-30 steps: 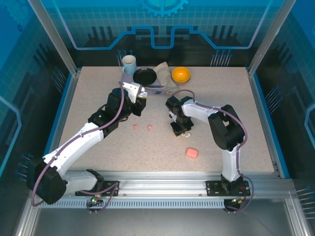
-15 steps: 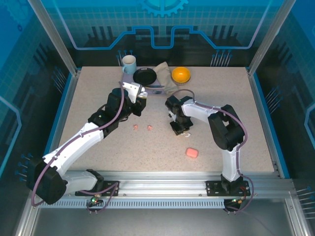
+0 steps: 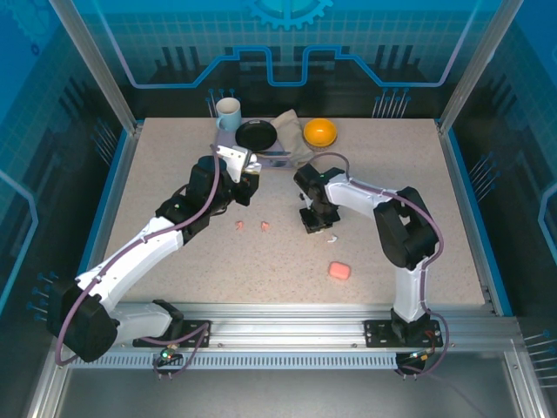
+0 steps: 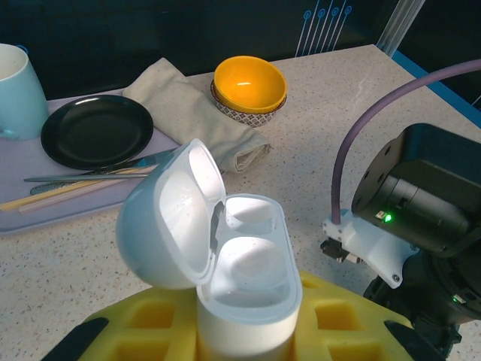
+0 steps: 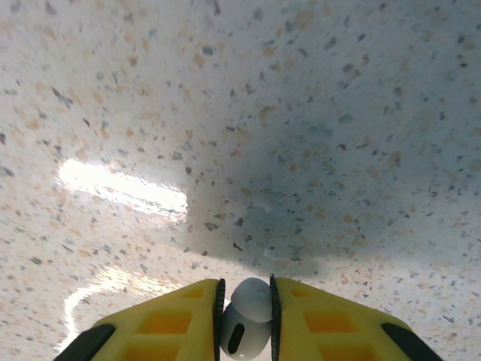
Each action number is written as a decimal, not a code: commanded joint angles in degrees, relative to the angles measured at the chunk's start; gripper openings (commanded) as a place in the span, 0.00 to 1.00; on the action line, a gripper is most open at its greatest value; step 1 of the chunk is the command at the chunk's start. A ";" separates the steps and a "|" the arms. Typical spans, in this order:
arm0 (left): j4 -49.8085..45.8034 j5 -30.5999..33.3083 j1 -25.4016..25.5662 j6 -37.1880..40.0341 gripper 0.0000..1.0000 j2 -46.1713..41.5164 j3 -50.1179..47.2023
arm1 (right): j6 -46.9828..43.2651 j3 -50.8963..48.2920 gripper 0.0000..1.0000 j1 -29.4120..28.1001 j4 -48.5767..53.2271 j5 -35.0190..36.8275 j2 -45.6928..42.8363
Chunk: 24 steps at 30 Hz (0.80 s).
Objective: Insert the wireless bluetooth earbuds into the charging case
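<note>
Top view: right gripper [image 3: 318, 223] low over the table [image 3: 174, 157]. Pink earbuds [image 3: 240, 225] lie loose between the arms, pink case [image 3: 339, 271] nearer me. A low sweep could scatter them.

Left wrist: left gripper [image 4: 248, 323] clamps the open white charging case [image 4: 244, 248], wells empty. The raised lid crowds the approach.

Right wrist: white earbud [image 5: 246, 304] pinched at the very fingertips [image 5: 188, 308]. I judge it may twist or pop out.

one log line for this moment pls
left fingers: shut on open white charging case, sockets empty | right fingers: shut on white earbud | pink earbuds: two loose on table
</note>
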State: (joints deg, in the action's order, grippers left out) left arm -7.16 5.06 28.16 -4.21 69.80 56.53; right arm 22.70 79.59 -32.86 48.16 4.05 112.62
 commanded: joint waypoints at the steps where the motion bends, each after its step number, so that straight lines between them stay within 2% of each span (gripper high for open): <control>1: 1.89 -1.19 -0.57 -0.06 0.00 -0.76 1.08 | 9.24 -2.39 0.24 1.65 -1.84 -1.03 -2.41; 9: 3.10 -1.76 -0.57 0.01 0.00 -0.94 0.07 | 25.49 -9.27 0.24 2.45 -10.29 -1.79 -6.48; 18: 4.07 -2.35 -0.55 -0.62 0.00 -0.53 -0.02 | 35.46 -7.31 0.28 0.49 -5.80 3.57 -4.18; 24: 4.58 -2.65 -0.54 -1.08 0.00 -0.45 -0.20 | 37.86 -5.85 0.36 0.10 -3.85 2.64 -1.13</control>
State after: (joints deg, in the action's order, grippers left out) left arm -4.58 3.90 28.16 -4.60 69.80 56.53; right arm 57.21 72.27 -32.21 41.56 6.02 109.71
